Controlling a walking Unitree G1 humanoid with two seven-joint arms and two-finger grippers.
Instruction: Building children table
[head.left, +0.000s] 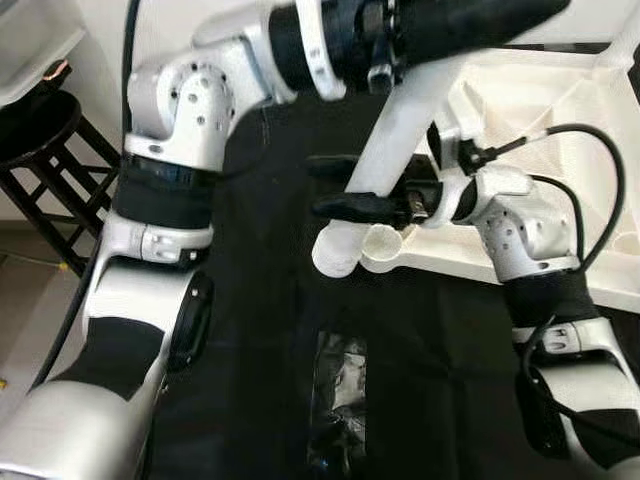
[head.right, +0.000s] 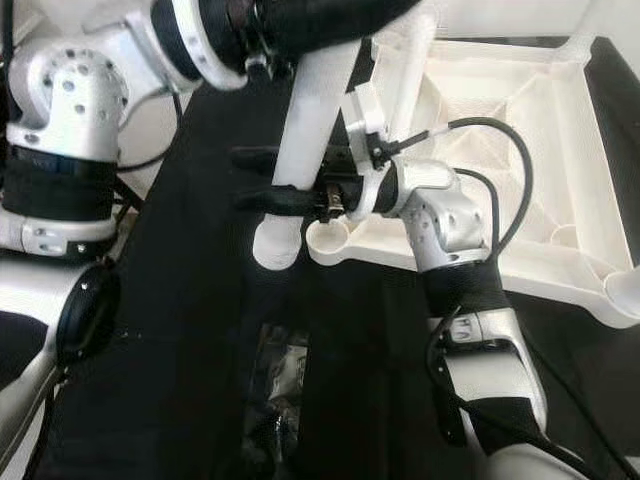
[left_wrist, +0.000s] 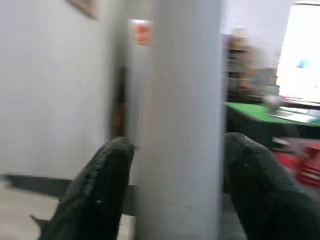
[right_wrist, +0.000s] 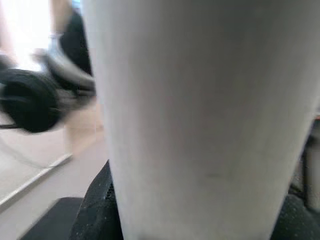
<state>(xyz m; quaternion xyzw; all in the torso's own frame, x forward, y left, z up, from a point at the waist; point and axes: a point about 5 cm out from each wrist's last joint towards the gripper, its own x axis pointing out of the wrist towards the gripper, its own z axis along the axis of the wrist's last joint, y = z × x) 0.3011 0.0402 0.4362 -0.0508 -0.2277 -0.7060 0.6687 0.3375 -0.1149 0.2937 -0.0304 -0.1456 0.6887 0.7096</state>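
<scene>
A white round table leg (head.left: 385, 150) slants over the black cloth, its lower end (head.left: 335, 250) just beside the corner socket (head.left: 385, 243) of the upturned white table top (head.left: 540, 110). My left gripper (head.left: 450, 25) is shut on the leg's upper part. In the left wrist view the leg (left_wrist: 180, 125) stands between both black fingers (left_wrist: 100, 190). My right gripper (head.left: 345, 186) is shut on the lower part, one finger on each side. In the right wrist view the leg (right_wrist: 200, 110) sits very close between the fingers (right_wrist: 97, 210).
A clear plastic bag of small parts (head.left: 338, 400) lies on the black cloth (head.left: 270, 330) in front of me. A black stool (head.left: 40, 130) stands at the left on the bare floor. The table top takes up the right side.
</scene>
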